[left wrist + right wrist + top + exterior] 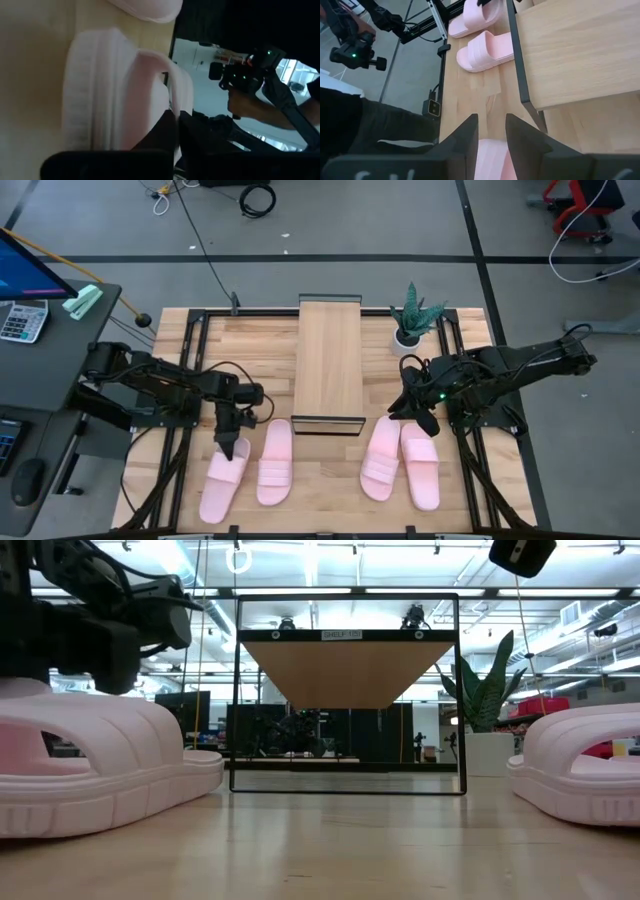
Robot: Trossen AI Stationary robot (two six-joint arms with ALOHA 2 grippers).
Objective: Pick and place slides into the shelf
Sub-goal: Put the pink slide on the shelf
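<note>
Left hand (232, 442) pinching leftmost slide's (222, 480) strap; right hand (420, 417), fingers spread, over a right slide (381, 458)

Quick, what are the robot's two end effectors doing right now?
Left end effector: at the far-left slide; pinching its strap.
Right end effector: open, above a slide, holding nothing.

floor (400, 220): grey, cables | potted plant (412, 315) | ceiling strip lights (300, 590)

Four slides (225, 478), one shelf (329, 360), one plant (411, 315).
</note>
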